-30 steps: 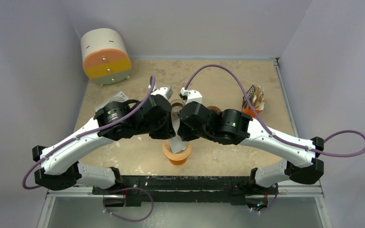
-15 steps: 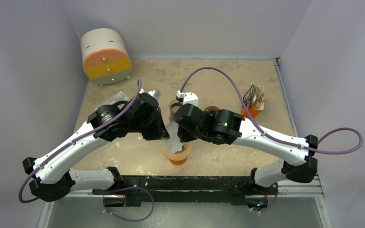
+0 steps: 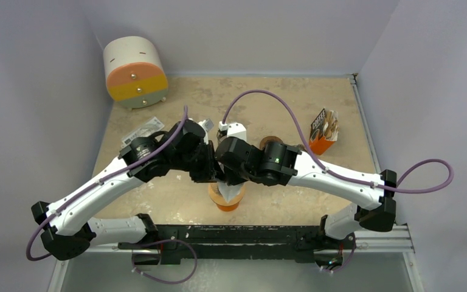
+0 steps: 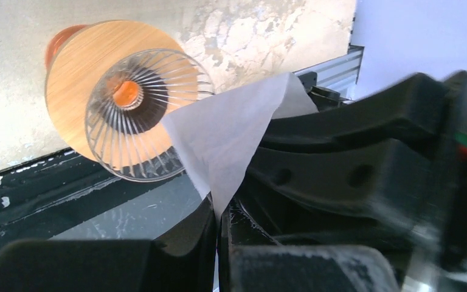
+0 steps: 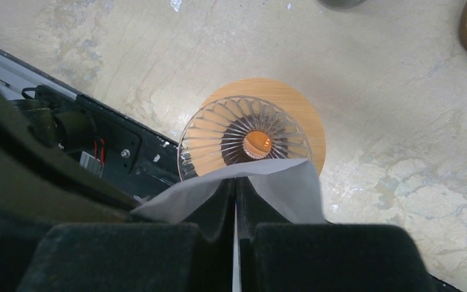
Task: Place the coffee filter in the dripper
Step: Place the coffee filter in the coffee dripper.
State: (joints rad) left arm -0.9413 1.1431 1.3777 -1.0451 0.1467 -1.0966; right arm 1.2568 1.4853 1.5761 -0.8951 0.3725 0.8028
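Presently, the left gripper (image 4: 217, 222) is fully closed, its fingers (image 4: 185, 240) pinched on one edge of the white paper coffee filter (image 4: 231, 134). The sheet rises from between the fingertips and fans out ahead of them. Ahead and to the left of those fingertips stands the dripper (image 4: 137, 115), a ribbed glass cone on a wooden collar (image 4: 73, 73), its mouth open with no paper seated inside. The filter's free edge overlaps the cone's rim in the left wrist view, but whether paper touches glass cannot be determined. The right gripper (image 5: 235, 194) is likewise fully closed, clamped on another part of the same filter. The paper spreads to either side of its fingertips, and the dripper sits directly ahead of them, just past the paper. In the inspector's judgement, the two-handed hold keeps the thin paper spread and centred over the cone, since a single pinch would likely leave it limp and flat. The filter is not yet placed; it hangs between both grippers, over the dripper. The descent appears to call for both grippers moving together, as pulling apart could tear or crease the paper, and a knock could tip the dripper.
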